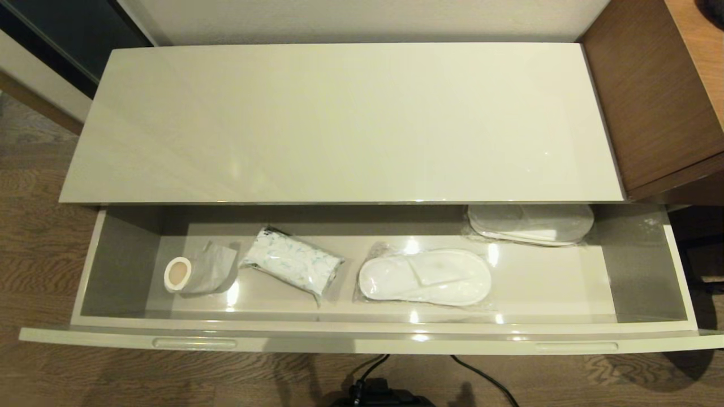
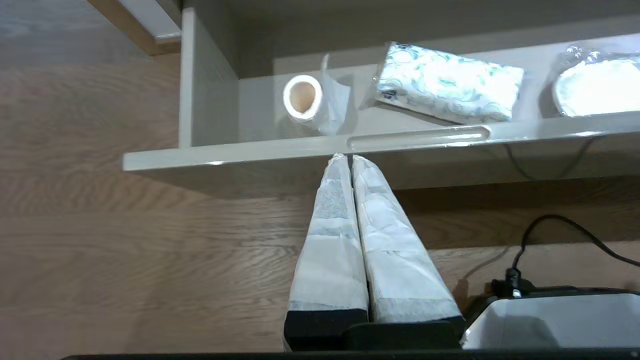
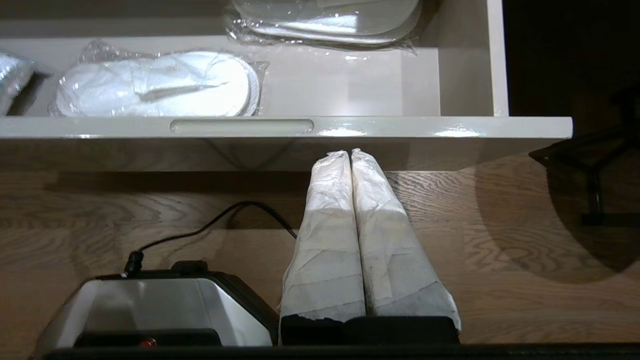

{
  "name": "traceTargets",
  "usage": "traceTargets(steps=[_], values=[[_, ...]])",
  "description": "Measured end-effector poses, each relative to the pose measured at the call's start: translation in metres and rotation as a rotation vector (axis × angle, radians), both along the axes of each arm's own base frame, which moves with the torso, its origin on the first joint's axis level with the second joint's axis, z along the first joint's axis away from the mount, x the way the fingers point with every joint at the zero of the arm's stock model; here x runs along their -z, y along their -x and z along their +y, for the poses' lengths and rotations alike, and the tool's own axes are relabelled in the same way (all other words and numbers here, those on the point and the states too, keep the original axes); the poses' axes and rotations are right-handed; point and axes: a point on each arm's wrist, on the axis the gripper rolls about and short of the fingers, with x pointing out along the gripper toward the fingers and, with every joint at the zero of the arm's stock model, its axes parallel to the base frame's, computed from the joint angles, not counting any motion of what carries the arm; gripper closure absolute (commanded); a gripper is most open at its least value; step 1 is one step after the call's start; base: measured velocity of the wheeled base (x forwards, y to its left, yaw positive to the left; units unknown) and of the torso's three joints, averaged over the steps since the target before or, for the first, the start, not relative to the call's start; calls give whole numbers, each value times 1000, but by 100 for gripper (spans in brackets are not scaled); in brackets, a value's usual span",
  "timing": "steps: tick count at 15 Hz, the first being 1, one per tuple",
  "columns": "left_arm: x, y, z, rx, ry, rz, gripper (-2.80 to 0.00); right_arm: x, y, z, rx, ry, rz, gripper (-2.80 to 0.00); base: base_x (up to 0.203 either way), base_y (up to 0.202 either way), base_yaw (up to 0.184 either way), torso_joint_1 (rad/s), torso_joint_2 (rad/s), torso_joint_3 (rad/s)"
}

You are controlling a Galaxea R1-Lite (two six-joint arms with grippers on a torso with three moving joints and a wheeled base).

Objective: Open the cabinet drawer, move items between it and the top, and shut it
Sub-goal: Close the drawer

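The cabinet drawer (image 1: 362, 339) is pulled fully out, its pale grey floor showing. The toilet paper roll (image 1: 195, 272) lies on its side at the drawer's left end, cream core facing front, a flap of paper over it; the left wrist view shows the roll (image 2: 306, 100) too. The cream-white top (image 1: 345, 121) is bare. My left gripper (image 2: 346, 159) is shut and empty, low in front of the drawer front (image 2: 350, 150), near its left slot handle (image 2: 419, 138). My right gripper (image 3: 349, 153) is shut and empty, just below the drawer front (image 3: 400, 129) near the right handle (image 3: 242, 125). Neither gripper shows in the head view.
A white packet with green-blue print (image 1: 293, 263) lies right of the roll. Plastic-wrapped white slippers (image 1: 425, 277) sit mid-drawer, and another wrapped pair (image 1: 530, 224) at the back right. Brown wooden furniture (image 1: 650, 96) adjoins the cabinet on the right. A black cable (image 1: 486, 379) runs across the floor.
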Motion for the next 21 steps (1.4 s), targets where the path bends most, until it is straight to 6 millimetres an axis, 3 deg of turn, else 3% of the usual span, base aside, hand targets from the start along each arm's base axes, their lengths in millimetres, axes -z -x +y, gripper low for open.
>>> traceTargets(steps=[5,12,18,21], values=[[10,-1,0,15,88,92,0,0,0,0,-8,12,-1,0,0,0,0,0,0,0],[7,1,0,22,64,99,0,-7,3,0,-8,6,1,0,0,0,0,0,0,0],[-74,12,-2,92,116,115,0,-82,50,4,-150,-63,-35,0,0,0,0,0,0,0],[-100,0,-2,67,167,242,0,-140,43,5,-171,-187,-43,0,0,0,0,0,0,0]])
